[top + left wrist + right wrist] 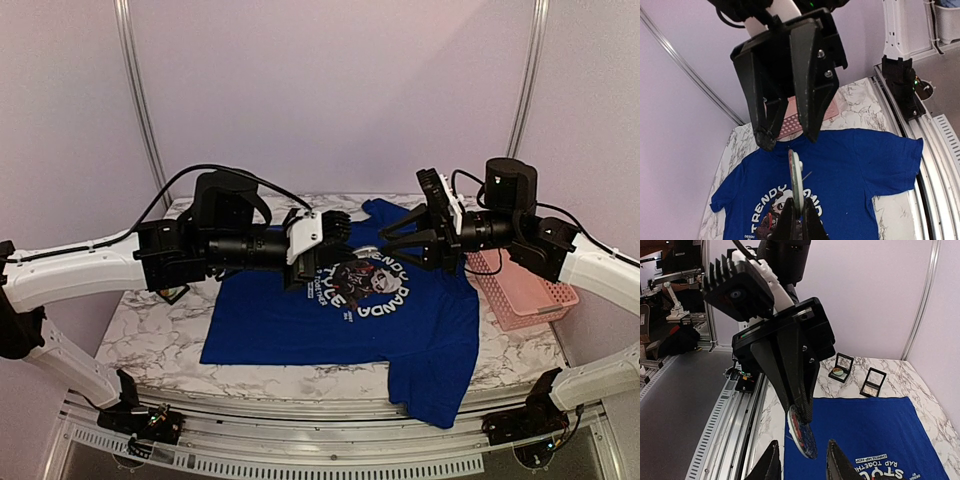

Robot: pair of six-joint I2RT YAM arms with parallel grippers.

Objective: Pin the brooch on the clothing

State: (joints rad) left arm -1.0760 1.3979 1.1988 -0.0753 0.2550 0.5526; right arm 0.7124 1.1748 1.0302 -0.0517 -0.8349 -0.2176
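Two-arm handover above the middle of the table [150,340]. The left gripper [799,214] is closed tight on one rim of the brooch [796,175], holding the small disc edge-on in the air over the chest print of the T-shirt [420,330]. The shirt lies spread on the marble, one sleeve draped over the near edge toward the right corner. The right gripper [787,139] faces the disc with jaws partly open and empty, tips just beside its free rim. Handling: the brooch appears light, rigid and smooth-faced, hence prone to twist or slip. A hold across the rim, clear of any pin on its back, seems safest. The cloth is soft and likely to bunch under pressure. A pink basket [525,295] stands at the right edge.
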